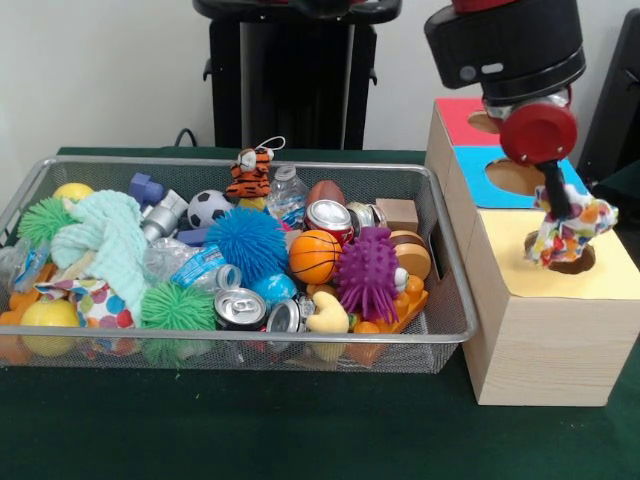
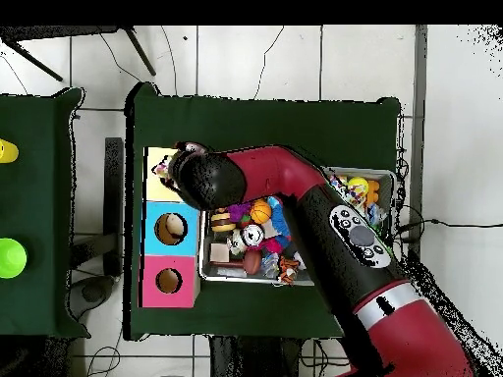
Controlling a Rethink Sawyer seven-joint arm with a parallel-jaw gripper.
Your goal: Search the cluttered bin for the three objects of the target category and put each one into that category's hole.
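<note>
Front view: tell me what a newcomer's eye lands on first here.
First the red and black arm coming down at the upper right, its hand holding a dotted cloth right over the hole in the yellow box top. Then the mesh bin on the left, heaped with toys: a blue spiky ball, a purple spiky ball, cans and a small basketball.

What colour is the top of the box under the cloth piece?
Yellow top, beneath the dotted cloth piece; clearest in the front view.
</note>
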